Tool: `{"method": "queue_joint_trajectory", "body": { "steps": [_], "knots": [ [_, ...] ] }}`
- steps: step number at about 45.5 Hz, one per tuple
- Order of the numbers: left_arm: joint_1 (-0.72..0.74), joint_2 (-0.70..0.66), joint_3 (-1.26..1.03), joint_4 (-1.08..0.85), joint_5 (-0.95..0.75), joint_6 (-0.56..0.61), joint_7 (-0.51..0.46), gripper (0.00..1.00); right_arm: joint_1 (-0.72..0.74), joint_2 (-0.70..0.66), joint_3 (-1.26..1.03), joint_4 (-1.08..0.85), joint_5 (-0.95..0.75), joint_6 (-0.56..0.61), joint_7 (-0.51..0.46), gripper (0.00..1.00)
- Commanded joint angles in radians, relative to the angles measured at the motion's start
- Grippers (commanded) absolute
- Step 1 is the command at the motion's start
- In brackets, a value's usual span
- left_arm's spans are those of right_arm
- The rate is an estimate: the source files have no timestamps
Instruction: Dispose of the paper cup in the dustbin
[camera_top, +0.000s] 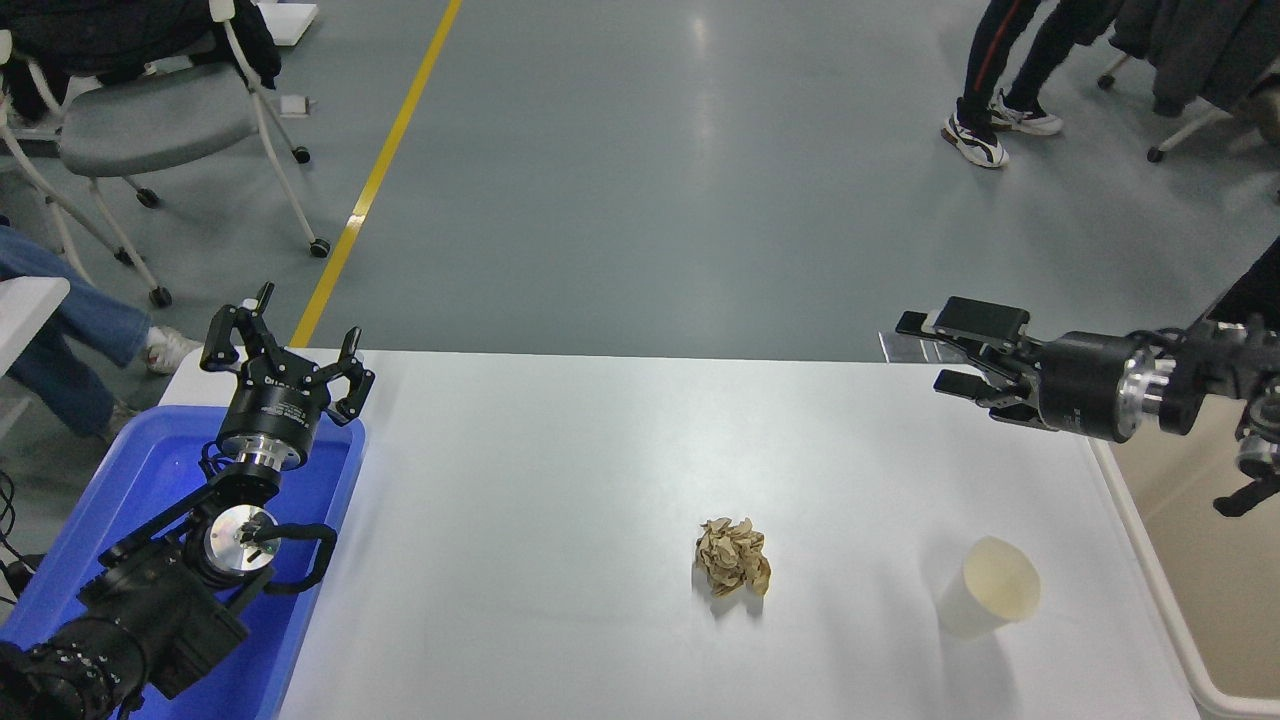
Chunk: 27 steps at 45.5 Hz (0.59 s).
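Observation:
The white paper cup (985, 600) stands upright on the white table (560, 480) near its right front, its cream inside showing. The beige dustbin (1200, 600) sits just past the table's right edge, partly cut off by the picture. My right gripper (930, 352) is open and empty, held level and pointing left above the table's far right part, well behind and above the cup. My left gripper (285, 345) is open and parked over the blue tub at the lower left.
A crumpled brown paper ball (733, 557) lies left of the cup. A bright blue tub (150, 480) sits at the table's left end. Chairs and people's legs are on the floor beyond the table.

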Motion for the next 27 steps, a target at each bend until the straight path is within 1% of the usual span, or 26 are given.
{"method": "queue_joint_trajectory", "body": {
  "steps": [1, 6, 9, 14, 21, 25, 27],
  "knots": [
    [0.0, 0.0, 0.0, 0.001, 0.0, 0.0, 0.0, 1.0, 0.15, 0.018, -0.196, 0.037, -0.245, 0.076, -0.058, 1.0],
    [0.0, 0.0, 0.0, -0.001, 0.0, 0.0, 0.0, 1.0, 0.18, 0.068, -0.244, 0.037, -0.25, 0.17, -0.058, 1.0],
    [0.0, 0.0, 0.0, 0.001, 0.0, 0.0, 0.0, 1.0, 0.199, 0.082, -0.276, 0.036, -0.27, 0.194, -0.058, 1.0],
    [0.0, -0.002, 0.0, -0.001, 0.0, 0.0, 0.0, 1.0, 0.227, 0.102, -0.339, 0.031, -0.325, 0.196, -0.057, 1.0],
    [0.0, -0.002, 0.0, -0.001, 0.0, 0.0, 0.001, 1.0, 0.227, 0.134, -0.393, 0.008, -0.46, 0.188, -0.057, 0.96],
    [0.0, -0.002, 0.0, -0.001, 0.0, 0.0, 0.001, 1.0, 0.219, 0.134, -0.399, -0.006, -0.483, 0.187, -0.055, 0.96],
    [0.0, -0.002, 0.0, -0.001, 0.001, 0.0, 0.001, 1.0, 0.219, 0.134, -0.402, -0.007, -0.486, 0.187, -0.055, 0.97]
  ]
}}
